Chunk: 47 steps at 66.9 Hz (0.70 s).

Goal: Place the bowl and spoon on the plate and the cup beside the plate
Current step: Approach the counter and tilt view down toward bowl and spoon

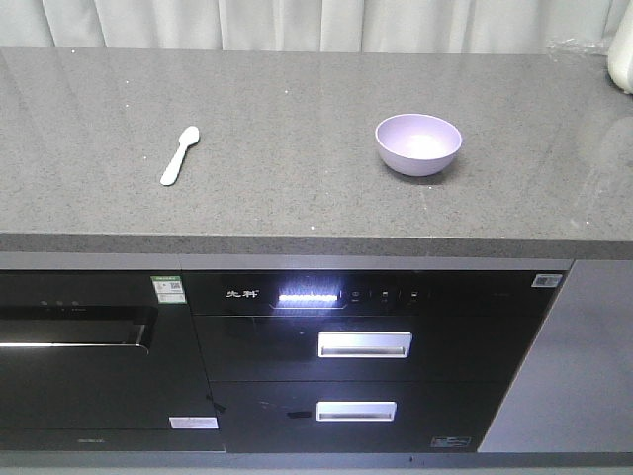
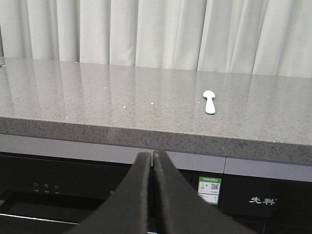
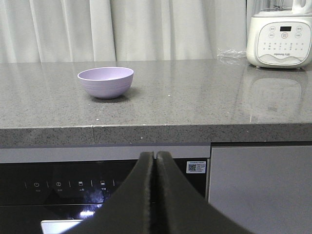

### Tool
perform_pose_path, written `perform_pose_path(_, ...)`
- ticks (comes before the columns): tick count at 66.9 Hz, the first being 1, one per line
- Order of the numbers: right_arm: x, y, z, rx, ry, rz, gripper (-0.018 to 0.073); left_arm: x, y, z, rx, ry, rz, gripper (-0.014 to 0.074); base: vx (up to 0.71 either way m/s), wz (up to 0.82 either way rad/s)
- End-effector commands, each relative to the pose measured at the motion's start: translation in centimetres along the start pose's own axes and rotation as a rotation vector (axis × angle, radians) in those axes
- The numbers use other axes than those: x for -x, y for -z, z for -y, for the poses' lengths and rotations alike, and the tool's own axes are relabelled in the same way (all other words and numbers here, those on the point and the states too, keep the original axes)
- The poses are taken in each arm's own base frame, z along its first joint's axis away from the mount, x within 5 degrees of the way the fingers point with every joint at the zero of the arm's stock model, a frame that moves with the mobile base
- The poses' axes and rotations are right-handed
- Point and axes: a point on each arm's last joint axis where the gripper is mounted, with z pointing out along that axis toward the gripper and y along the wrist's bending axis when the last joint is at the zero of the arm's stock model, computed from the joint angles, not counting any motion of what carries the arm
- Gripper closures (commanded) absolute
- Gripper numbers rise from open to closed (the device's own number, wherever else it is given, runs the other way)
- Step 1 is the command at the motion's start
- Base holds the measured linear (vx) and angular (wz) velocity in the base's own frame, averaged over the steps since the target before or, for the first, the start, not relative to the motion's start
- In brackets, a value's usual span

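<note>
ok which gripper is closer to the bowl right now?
Right. The right gripper, shut, sits low in front of the counter with the bowl ahead, slightly left. The left gripper, also shut, faces the spoon; the bowl is outside its view.

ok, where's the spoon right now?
In the front view, the spoon lies flat on the grey countertop, in the left part, well apart from the bowl to its right. The left wrist view shows it too, near the counter's front edge.
</note>
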Motion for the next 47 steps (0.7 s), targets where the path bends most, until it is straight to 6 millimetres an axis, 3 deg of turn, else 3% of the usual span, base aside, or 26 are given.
perform_pose_path(1,0.4,0.05,-0.09,0.011,0.02,0.067,0.0561,0.07,0.04,0.13,-0.015,0.014,0.07,0.0602,0.06,0.0)
perform_pose_path(47,0.4,0.05,-0.09,0.011,0.02,0.067,0.0561,0.07,0.04,0.13,-0.015,0.014,0.07,0.0602,0.05,0.01)
